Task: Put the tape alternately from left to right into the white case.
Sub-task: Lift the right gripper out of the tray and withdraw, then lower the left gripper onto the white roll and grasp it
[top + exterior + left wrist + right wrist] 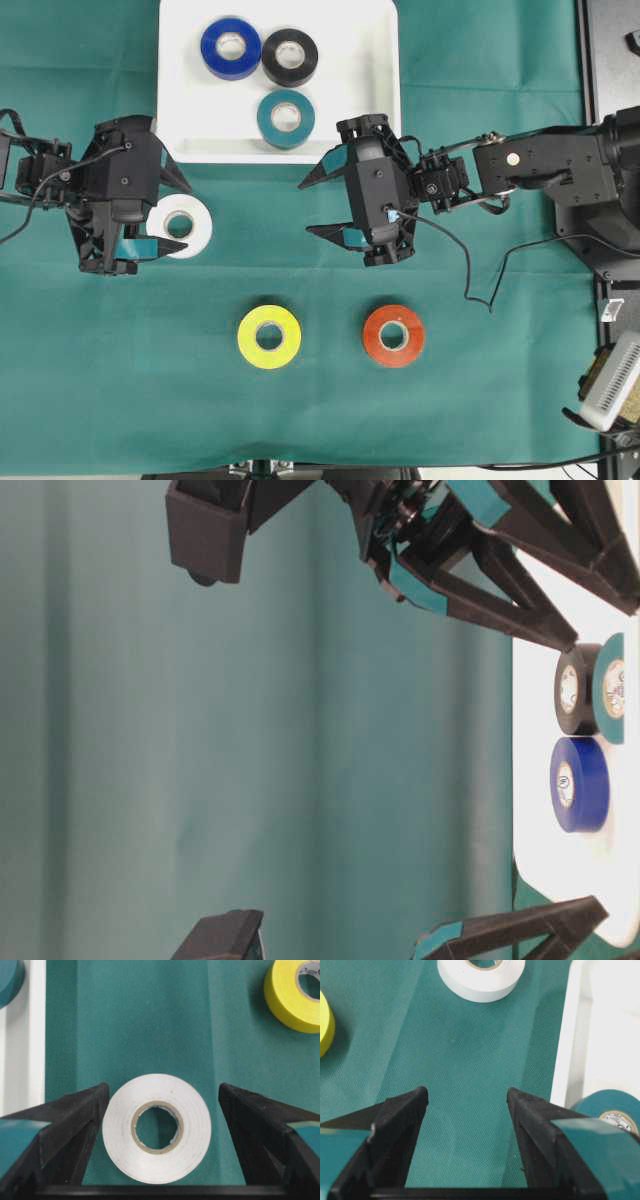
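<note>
Overhead, the case (278,140) holds the blue roll (231,47), black roll (290,56) and teal roll (286,118), its right part bare. The white roll (186,225) lies on the table (480,400) just below the case's near rim; yellow (269,336) and red (393,336) sit lower, well apart.

At table level, black touches teal; blue is right against black.

From the left wrist, the left gripper (160,1105) has its jaws wide around the white roll, gaps either side.

From the right wrist, the right gripper (467,1102) stands open over bare cloth beside the case's rim, holding nothing.
</note>
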`<state>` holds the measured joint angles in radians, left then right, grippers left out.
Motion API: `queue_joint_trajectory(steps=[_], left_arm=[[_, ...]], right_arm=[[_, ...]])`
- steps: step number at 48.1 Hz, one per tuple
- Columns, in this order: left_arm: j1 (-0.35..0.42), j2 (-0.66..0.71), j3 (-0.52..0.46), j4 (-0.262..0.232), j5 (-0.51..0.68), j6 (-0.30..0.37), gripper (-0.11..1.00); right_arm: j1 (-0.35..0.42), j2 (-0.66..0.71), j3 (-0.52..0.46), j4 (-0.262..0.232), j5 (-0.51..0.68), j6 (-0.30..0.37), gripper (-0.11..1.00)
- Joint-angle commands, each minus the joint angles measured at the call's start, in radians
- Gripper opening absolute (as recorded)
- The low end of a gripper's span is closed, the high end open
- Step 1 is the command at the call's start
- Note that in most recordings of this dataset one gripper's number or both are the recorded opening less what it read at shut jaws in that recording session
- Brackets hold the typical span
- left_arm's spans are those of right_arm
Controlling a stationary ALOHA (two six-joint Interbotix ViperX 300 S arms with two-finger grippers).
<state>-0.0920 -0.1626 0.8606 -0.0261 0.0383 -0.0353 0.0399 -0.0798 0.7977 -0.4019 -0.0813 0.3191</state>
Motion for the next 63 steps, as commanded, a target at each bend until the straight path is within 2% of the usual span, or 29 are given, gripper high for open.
queue_joint_trajectory(steps=[1,16,26,44,63], left_arm=[[-0.005,-0.008,-0.003,-0.002,-0.003,-0.003,0.61],[-0.061,-0.005,0.017,-0.003,-0.003,-0.005,0.61],[-0.086,0.066,0.005,-0.003,-0.003,-0.006,0.61],[-0.086,0.195,-0.051,-0.003,-0.002,-0.005,0.61],[-0.084,0.229,-0.064,-0.003,-0.002,-0.005,0.61]], right_arm=[[0.003,-0.025,-0.008,-0.002,-0.009,0.002,0.68],[0.003,-0.025,-0.009,-0.002,-0.009,0.002,0.68],[0.002,-0.025,-0.012,-0.002,-0.009,0.002,0.68],[0.003,-0.023,-0.014,-0.002,-0.005,0.002,0.68],[0.003,-0.023,-0.008,-0.002,-0.005,0.002,0.68]])
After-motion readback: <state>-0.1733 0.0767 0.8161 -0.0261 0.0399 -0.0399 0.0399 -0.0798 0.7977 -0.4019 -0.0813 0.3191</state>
